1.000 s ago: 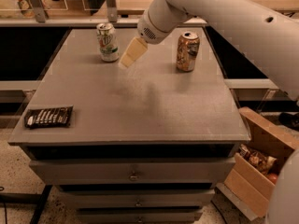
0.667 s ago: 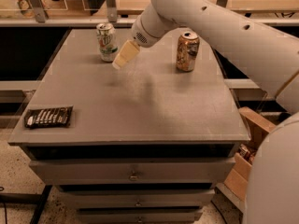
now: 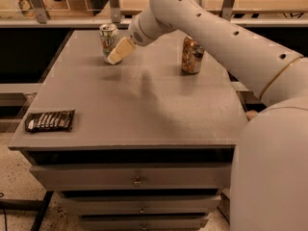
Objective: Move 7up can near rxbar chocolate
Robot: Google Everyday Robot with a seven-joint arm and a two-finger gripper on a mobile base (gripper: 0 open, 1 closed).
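The 7up can [image 3: 108, 38], white and green with a silver top, stands upright at the far left of the grey table [image 3: 139, 109]. The rxbar chocolate [image 3: 50, 121], a flat dark bar with white lettering, lies at the table's near left corner. My gripper [image 3: 118, 53] reaches in from the right on a long white arm. Its cream-coloured tip is right beside the can, at its lower right, and overlaps it in this view.
An orange-gold can [image 3: 192, 55] stands upright at the far right of the table. Drawers [image 3: 137, 181] run under the table's front edge. A rail and glass panels [image 3: 57, 4] stand behind the table. My white arm covers the right side of the view.
The gripper has moved left and farther back, from the table's upper middle to right beside the 7up can. The cans and the bar have not moved.
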